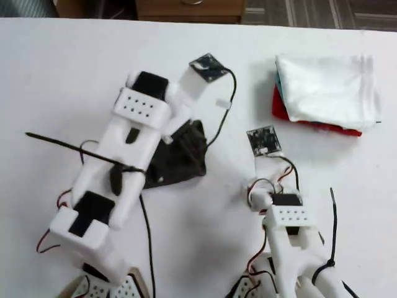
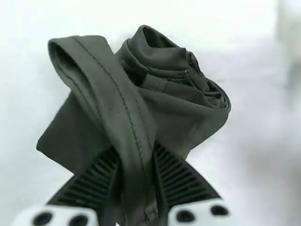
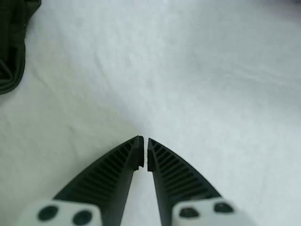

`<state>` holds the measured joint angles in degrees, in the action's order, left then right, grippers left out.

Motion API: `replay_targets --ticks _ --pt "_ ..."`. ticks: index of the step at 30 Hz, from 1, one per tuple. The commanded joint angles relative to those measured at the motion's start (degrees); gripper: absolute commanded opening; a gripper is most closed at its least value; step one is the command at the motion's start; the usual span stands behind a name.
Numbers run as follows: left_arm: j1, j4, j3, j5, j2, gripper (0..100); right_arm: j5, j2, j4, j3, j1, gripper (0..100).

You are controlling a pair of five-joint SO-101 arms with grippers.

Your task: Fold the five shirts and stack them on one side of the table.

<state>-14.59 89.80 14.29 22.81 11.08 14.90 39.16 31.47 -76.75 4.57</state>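
A crumpled black shirt point(image 1: 183, 158) lies near the middle of the white table point(image 1: 62, 74), partly under my left arm point(image 1: 124, 155). My left gripper point(image 2: 134, 153) is shut on a stitched fold of this black shirt point(image 2: 178, 94), and the rest of the cloth bunches up beyond the fingertips. At the far right of the table sits a stack of folded shirts point(image 1: 325, 90), white on top, with red and a teal edge under it. My right gripper point(image 3: 145, 143) is shut on nothing just above the bare table, with the black shirt point(image 3: 11, 42) a short way off.
My right arm point(image 1: 288, 217) stands at the front right, between the black shirt and the stack. Cables trail from both arms. A wooden cabinet point(image 1: 189, 9) stands beyond the far edge. There is free room on the left and far side of the table.
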Motion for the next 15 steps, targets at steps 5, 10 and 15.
replay_targets --ticks 5,10,15 --pt "-0.70 1.05 4.35 -2.90 3.08 17 -0.35 1.80 -1.01 0.35 -0.31 2.1" --pt "0.62 7.21 17.01 -4.84 2.81 27 -0.35 1.80 -1.01 0.35 -0.31 2.1" --pt "6.42 12.48 24.40 -4.75 3.16 23 -0.35 1.80 -1.01 0.35 -0.31 2.1"
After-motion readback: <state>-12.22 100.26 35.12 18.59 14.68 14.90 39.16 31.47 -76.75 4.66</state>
